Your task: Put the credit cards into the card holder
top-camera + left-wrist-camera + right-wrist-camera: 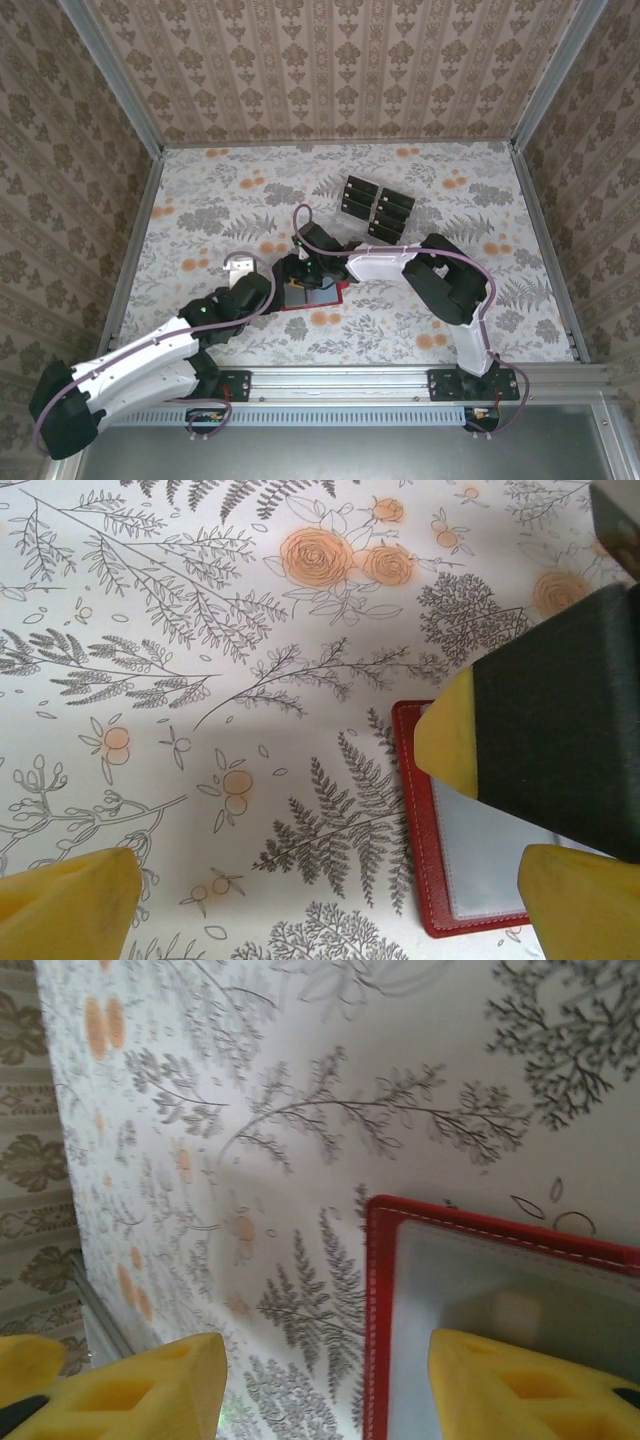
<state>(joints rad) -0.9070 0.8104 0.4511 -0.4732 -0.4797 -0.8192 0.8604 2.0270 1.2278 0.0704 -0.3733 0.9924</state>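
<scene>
The red card holder (322, 297) lies open and flat on the flowered table, its clear inner pocket facing up. Several black credit cards (377, 205) lie in a cluster further back, away from both grippers. My left gripper (276, 292) is open at the holder's left side; in the left wrist view the left gripper (325, 908) has bare table between its yellow fingertips and the card holder (413, 820) at its right. My right gripper (306, 272) is open over the card holder (378, 1290); the right gripper (325, 1392) straddles the red edge, one finger (520, 1390) above the pocket.
Metal rails (135, 250) and patterned walls enclose the table on three sides. The right arm's forearm (385, 263) stretches across between the cards and the holder. A right-gripper finger (450, 735) shows in the left wrist view, over the holder's top corner.
</scene>
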